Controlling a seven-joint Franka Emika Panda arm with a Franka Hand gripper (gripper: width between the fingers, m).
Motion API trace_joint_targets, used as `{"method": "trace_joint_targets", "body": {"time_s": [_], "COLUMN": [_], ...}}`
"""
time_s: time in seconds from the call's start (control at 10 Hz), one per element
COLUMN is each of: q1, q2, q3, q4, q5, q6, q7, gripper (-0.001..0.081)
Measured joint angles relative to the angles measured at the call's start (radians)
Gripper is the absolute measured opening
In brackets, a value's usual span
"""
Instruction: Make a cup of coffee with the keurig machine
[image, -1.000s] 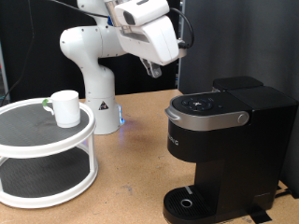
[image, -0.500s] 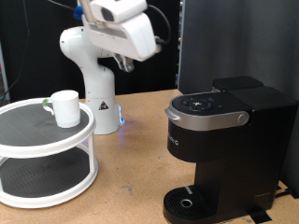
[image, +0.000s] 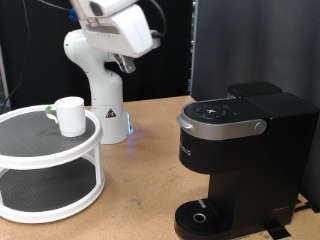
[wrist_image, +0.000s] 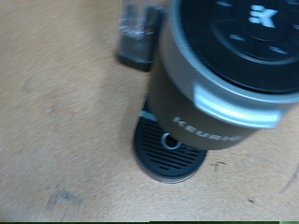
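Gripper: the white Franka hand (image: 123, 62) hangs high in the upper middle of the exterior view, up in front of the arm's white base, well above the worktop and touching nothing.

Jaws: honestly can't tell if they're spread or pressed together; only a dark stub shows under the white housing, and the wrist view shows no fingers. Nothing visibly held.

Cup: the plain white ceramic mug (image: 70, 115) sits upright on the top tier of the round white two-tier stand (image: 40, 162) at the exterior view's left, handle visible on its left side.

Cup vs jaws: the mug lies down and to the exterior view's left of the hand, well apart.

Coffee maker: the boxy matte-black keurig machine with the silver-trimmed lid (image: 240, 150) fills the lower right of the exterior view, lid closed. The wrist view looks down on it (wrist_image: 229, 65), and its round drip base (wrist_image: 173, 154) has no mug on it.

Worktop: the brown wooden surface (image: 140, 200) carries both stand and machine.
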Motion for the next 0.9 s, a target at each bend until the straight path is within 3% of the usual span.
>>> {"method": "trace_joint_targets", "body": {"time_s": [0.2,0.4,0.5,0.6,0.8,0.9], "q1": [-0.032,-0.073,-0.079,-0.079,-0.101,-0.119], "q2": [-0.047,-0.073,-0.078,-0.077,-0.106,-0.127], "q3": [-0.026,-0.04,-0.04,-0.04,-0.022,-0.008], "q4": [-0.031,-0.015,-0.006,-0.012,-0.079,-0.106], "q5": [0.026,-0.067,-0.103,-0.088,-0.067,-0.09], "q6": [-0.046,-0.217,-0.264,-0.234,-0.06,-0.028], "q7": [0.059,0.102,0.102,0.112,0.27,0.34], "gripper": [0.0004,0.0004,0.0004,0.0004,0.0004,0.0004]}}
